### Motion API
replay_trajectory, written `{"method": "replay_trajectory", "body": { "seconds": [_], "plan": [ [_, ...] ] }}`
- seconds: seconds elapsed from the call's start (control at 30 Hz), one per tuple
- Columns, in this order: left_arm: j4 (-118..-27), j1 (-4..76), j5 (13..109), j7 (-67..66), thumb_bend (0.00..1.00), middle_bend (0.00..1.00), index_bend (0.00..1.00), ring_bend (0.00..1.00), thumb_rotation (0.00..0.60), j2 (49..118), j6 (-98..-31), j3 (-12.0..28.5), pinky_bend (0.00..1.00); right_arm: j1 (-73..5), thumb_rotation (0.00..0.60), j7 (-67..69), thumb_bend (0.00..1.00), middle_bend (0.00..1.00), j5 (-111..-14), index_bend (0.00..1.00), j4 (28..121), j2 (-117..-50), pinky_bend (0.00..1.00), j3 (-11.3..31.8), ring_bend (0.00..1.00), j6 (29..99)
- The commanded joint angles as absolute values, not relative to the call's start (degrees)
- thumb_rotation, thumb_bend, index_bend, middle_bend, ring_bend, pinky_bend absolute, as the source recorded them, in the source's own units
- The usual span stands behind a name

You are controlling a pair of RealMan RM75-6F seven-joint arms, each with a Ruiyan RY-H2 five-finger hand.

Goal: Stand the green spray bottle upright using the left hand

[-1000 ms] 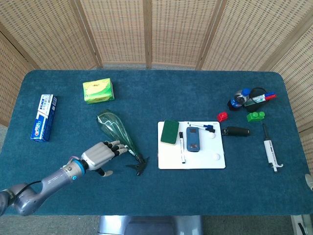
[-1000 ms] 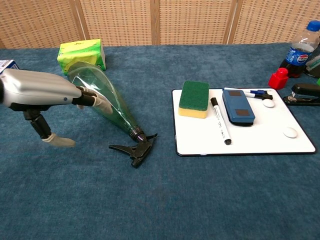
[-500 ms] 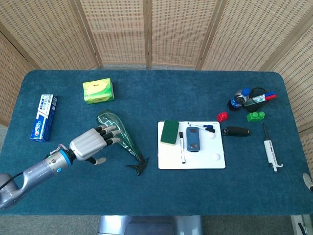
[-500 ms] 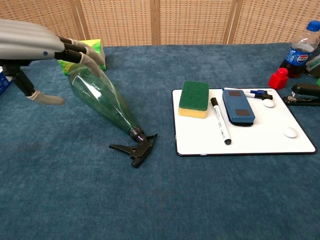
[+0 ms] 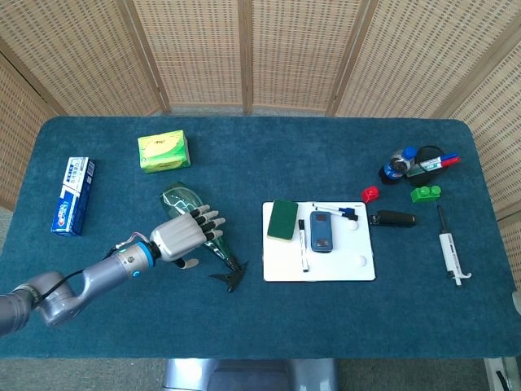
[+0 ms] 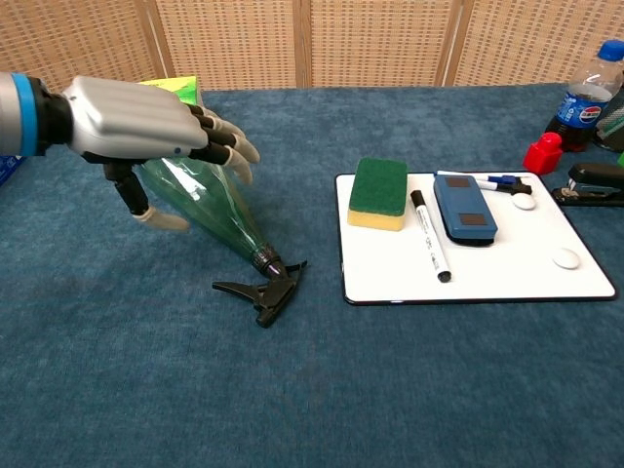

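Bottle first: the green spray bottle lies on its side on the blue table, its black trigger head pointing toward the robot, just left of the whiteboard. The left hand hovers over the bottle's wide body with its fingers spread and reaching across the top, thumb hanging down on the near side; it holds nothing, and whether any fingertip touches the plastic cannot be told. On the whiteboard sit a green sponge, a marker and an eraser
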State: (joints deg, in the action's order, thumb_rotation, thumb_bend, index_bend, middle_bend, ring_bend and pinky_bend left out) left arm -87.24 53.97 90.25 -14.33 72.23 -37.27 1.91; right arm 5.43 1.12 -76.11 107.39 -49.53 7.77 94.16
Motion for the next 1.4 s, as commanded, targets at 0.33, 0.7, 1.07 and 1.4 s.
{"method": "replay_trajectory", "body": {
  "seconds": [0.33,0.7,1.07,1.4],
  "plan": [
    [-83.72,56.25,85.48,-23.14,0.37,0.01,0.17,0.0,0.377,78.09,-34.66,2.15,0.09,6.14,0.6,1.95,0.31,0.3,-75.96,0.25,107.07,-49.48,0.06,7.82,0.01,94.78],
    [-80.43,57.41,82.55,-26.22,0.37,0.01,0.17,0.0,0.379,81.9,-33.34,1.5,0.09,7.18,0.6,2.94,0.31,0.3,-75.74,0.24,106.75,-49.29,0.06,7.73,0.01,95.6],
    [-78.16,57.93,80.89,-27.04,0.37,0.03,0.18,0.0,0.379,85.36,-34.16,1.23,0.11,7.67,0.6,3.39,0.31,0.3,-75.51,0.24,106.5,-49.08,0.06,7.81,0.01,95.78],
    [-76.46,57.56,82.26,-26.47,0.37,0.33,0.41,0.29,0.6,86.98,-36.78,0.5,0.32,7.92,0.6,4.0,0.31,0.3,-75.27,0.24,106.27,-49.22,0.06,8.09,0.01,95.98]
  ]
}}
